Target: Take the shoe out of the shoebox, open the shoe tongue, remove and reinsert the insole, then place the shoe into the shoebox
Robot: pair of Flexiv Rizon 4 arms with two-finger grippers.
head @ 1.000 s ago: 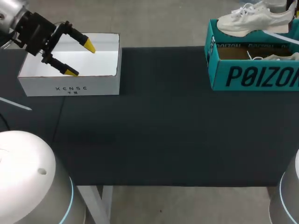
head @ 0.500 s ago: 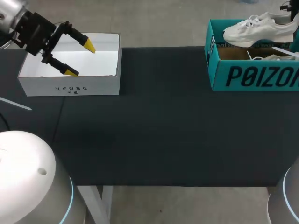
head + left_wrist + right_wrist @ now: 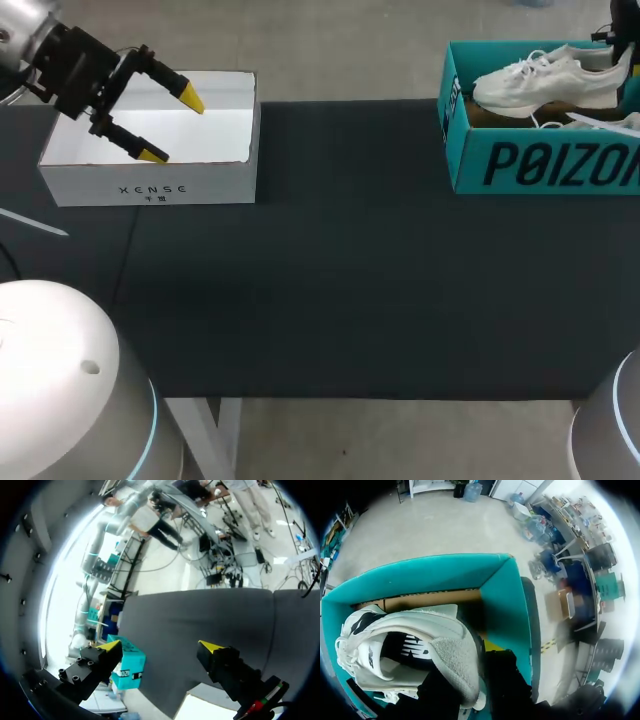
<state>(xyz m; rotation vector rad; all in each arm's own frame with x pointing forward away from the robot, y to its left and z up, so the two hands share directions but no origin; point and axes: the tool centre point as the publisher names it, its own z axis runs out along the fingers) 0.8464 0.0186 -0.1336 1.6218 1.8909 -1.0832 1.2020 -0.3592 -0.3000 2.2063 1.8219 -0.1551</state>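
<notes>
Shoe [image 3: 545,82] has sunk lower into shoebox [image 3: 540,165] (left gripper [image 3: 171,127] unmoved).

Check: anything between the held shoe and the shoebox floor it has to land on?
Partly. A second shoe lies in the shoebox along its near wall, beside and just below the held shoe. The brown floor under the toe shows bare. Whether the two shoes touch, I cannot tell.
</notes>
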